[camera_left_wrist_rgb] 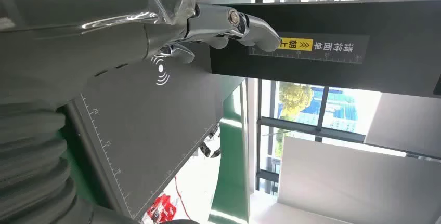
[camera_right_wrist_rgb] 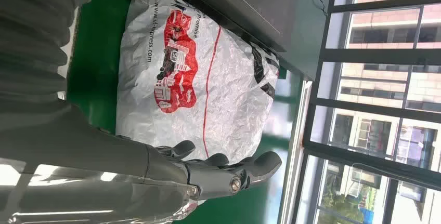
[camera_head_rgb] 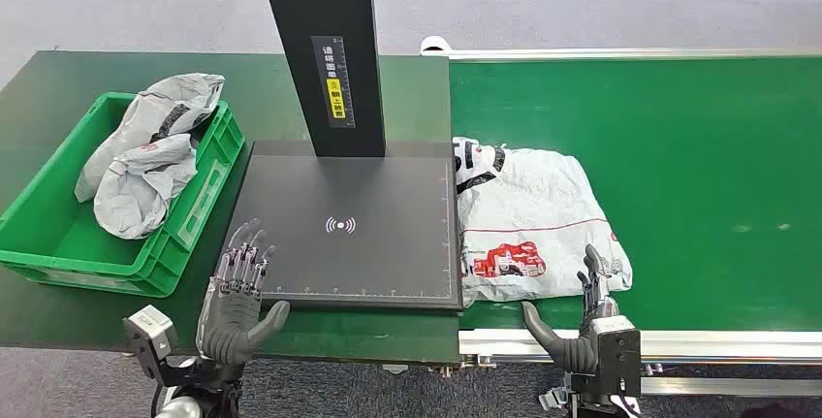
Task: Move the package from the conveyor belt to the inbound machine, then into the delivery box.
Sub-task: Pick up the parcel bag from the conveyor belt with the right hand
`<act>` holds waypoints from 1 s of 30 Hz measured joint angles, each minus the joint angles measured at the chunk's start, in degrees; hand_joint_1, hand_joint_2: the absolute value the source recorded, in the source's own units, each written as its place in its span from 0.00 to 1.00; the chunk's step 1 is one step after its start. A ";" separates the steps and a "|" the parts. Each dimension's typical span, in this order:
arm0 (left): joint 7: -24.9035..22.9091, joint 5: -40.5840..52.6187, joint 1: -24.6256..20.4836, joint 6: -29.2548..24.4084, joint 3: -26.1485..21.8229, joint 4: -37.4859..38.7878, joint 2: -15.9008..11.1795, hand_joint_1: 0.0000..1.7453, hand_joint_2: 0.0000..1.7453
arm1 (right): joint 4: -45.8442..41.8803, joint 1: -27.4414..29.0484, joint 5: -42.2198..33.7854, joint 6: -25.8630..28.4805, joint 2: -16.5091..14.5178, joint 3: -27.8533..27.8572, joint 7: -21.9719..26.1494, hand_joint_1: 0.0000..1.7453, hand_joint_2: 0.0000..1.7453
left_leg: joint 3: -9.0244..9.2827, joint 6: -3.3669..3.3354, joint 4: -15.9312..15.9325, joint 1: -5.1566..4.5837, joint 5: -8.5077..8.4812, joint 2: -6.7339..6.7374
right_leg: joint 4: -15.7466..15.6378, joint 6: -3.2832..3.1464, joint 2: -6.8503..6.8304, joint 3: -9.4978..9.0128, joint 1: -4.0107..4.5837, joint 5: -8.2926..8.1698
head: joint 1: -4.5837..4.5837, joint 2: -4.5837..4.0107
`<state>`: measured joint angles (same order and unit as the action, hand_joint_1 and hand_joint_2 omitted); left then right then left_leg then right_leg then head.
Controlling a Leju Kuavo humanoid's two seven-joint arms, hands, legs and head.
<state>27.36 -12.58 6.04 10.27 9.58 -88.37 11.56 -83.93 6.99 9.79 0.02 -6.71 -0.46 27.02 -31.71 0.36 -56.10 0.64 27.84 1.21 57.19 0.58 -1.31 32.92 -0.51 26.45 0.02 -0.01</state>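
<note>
— White plastic, printed in red and black: is that the package (camera_head_rgb: 531, 219)?

— Yes. It lies flat on the green conveyor belt (camera_head_rgb: 698, 166), its edge touching the right side of the inbound machine (camera_head_rgb: 349, 229), the black scanning plate with the white signal mark.

— And the right hand (camera_head_rgb: 591, 316)?

— At the package's near right corner, just right of the machine, fingers (camera_right_wrist_rgb: 229, 169) spread along the package's edge. Nothing is gripped; whether they touch the wrapper, I cannot tell.

— The left hand (camera_head_rgb: 237, 297)?

— Over the machine's near left corner, fingers (camera_head_rgb: 247, 253) apart, holding nothing.

— The delivery box (camera_head_rgb: 58, 234)?

— Green crate left of the machine on the desk (camera_head_rgb: 29, 79), with grey mailer bags (camera_head_rgb: 145, 151) piled inside. The machine's black post (camera_head_rgb: 325, 49) rises from its far edge.
</note>
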 joint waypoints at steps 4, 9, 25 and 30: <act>0.00 0.05 0.01 0.00 -0.05 0.00 0.00 0.00 1.00 | 0.00 0.02 0.00 0.00 0.00 0.00 0.00 0.00 1.00 | 0.00 0.00 0.00 0.00 0.00 0.00 | 0.00 0.00 0.00 0.00 0.00 0.00 | 0.00 0.01; 0.00 0.09 0.03 0.01 -0.16 0.00 0.00 0.00 1.00 | 0.00 0.09 0.00 0.00 0.00 0.00 -0.01 0.00 1.00 | 0.00 0.00 0.00 0.00 0.00 0.00 | 0.00 0.00 0.00 0.00 0.00 0.00 | 0.00 -0.01; -0.74 1.02 0.09 0.70 -0.36 0.03 0.26 0.00 1.00 | 2.64 -3.20 15.43 7.21 1.60 3.50 -10.70 0.00 1.00 | 0.01 -0.01 -0.01 -0.01 -0.01 0.04 | 0.00 0.01 0.03 -0.03 -0.01 -0.02 | 0.01 -0.01; -1.48 1.46 -0.21 1.45 -0.30 0.46 0.45 0.00 1.00 | 12.17 -11.09 24.40 7.24 4.68 8.35 -16.84 0.00 1.00 | 0.05 -0.01 -0.03 -0.03 -0.02 0.04 | -0.01 0.02 0.04 -0.05 -0.04 -0.08 | 0.00 0.01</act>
<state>25.89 -11.12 5.83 11.72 9.28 -87.90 12.01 -71.76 -4.10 34.19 7.26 -2.03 7.89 10.17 -31.66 0.36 -56.13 0.61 27.81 1.26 57.18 0.60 -1.27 32.87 -0.55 26.36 0.02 0.00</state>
